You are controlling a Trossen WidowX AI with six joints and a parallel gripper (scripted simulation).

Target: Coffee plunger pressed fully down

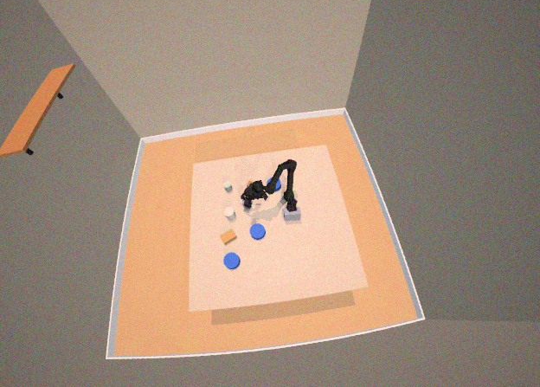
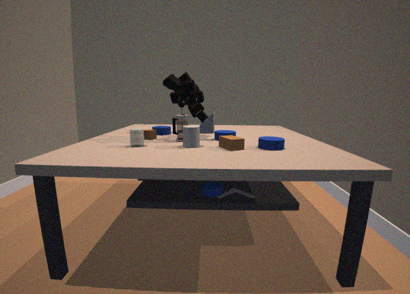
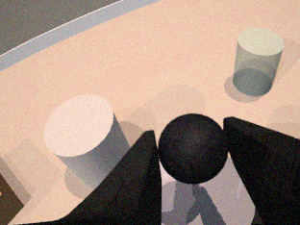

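The coffee press (image 2: 182,127) stands upright on the table, a clear body with a black handle on its left in the exterior view. A short length of thin plunger rod (image 2: 181,110) shows above its lid. The round black plunger knob (image 3: 192,154) sits between the fingers in the wrist view. My gripper (image 3: 189,133) (image 2: 181,104) is shut on the knob, directly above the press, with a finger on each side. Part of the pale lid (image 3: 237,185) shows below the knob. In the top view the arm hides most of the press.
A white cylinder (image 1: 229,213) (image 2: 191,137) (image 3: 79,125) and a pale green cylinder (image 1: 228,186) (image 2: 136,138) (image 3: 260,42) stand near the press. An orange-brown block (image 1: 228,236) (image 2: 231,143), another small block (image 2: 150,134) and several blue discs (image 1: 257,231) (image 2: 271,143) lie around.
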